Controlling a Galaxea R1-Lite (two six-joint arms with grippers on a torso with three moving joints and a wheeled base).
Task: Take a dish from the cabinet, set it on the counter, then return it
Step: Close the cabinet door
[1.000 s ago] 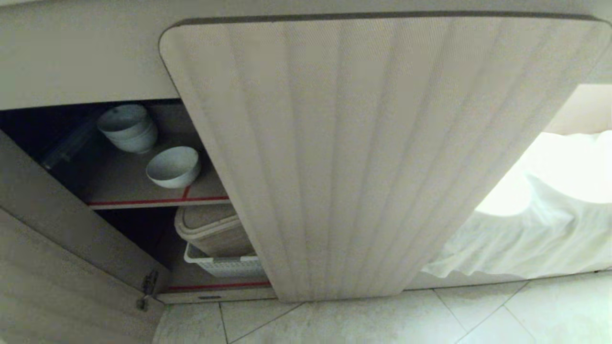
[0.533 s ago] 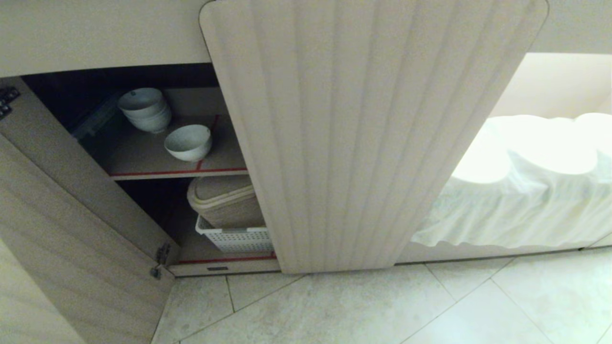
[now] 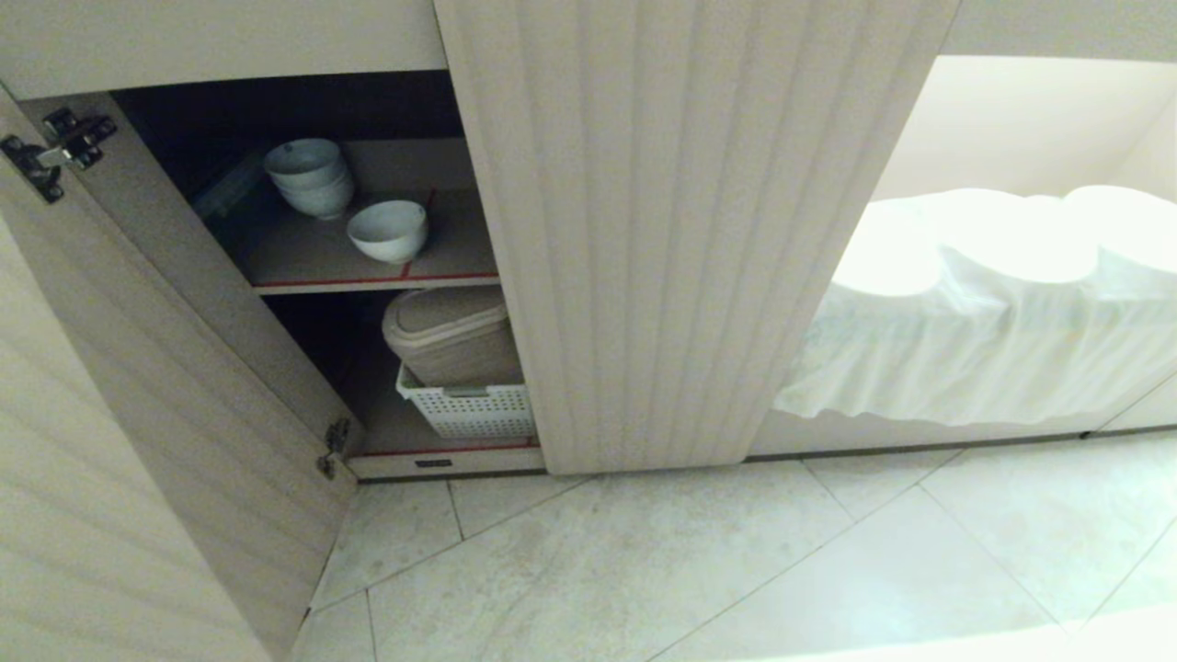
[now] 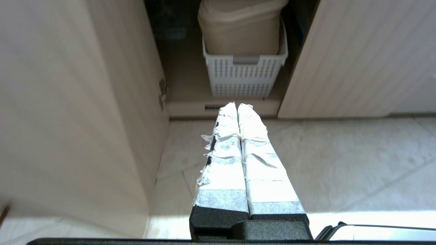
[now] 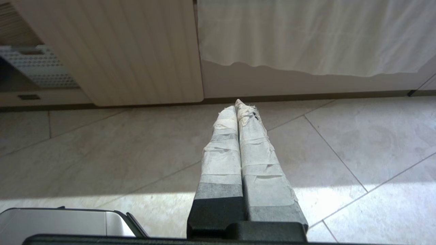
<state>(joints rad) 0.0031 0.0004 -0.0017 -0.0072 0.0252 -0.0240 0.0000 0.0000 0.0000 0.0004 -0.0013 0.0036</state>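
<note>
- Dish (image 3: 388, 231): single white bowl, upright, on the upper shelf (image 3: 368, 262) of the cabinet (image 3: 230, 55), close to the red-edged front lip and just left of the half-open fluted door (image 3: 680, 230).
- Directly behind and left of it stands a stack of bowls (image 3: 310, 176), near but apparently not touching; same look, so the lone front one is the target.
- Lower compartment holds a beige lidded bin (image 3: 451, 336) sitting in a white perforated basket (image 3: 474, 414); both lie below the dish.
- Left gripper (image 4: 237, 106): taped fingers pressed together, empty, hanging low over the tiled floor (image 3: 736, 561) and aimed at the basket on the bottom level.
- Right gripper (image 5: 239, 104): fingers likewise together, empty, facing the base of the fluted door and a white cloth (image 5: 306, 37) beyond it.
- Key relation: dish sits above and ahead of the left gripper, inside the opening between the left-hand open door (image 3: 119, 414) and the fluted door. Left arm judged nearer; the right one is screened by the fluted door.
- Bowl is round, so no long axis; rim faces up. A rim pinch looks feasible.
- Appearance: glossy, plain, deep, small foot; interior looks empty.
- Judgement: reach not begun; fingers must part first. Counter is not in view.
</note>
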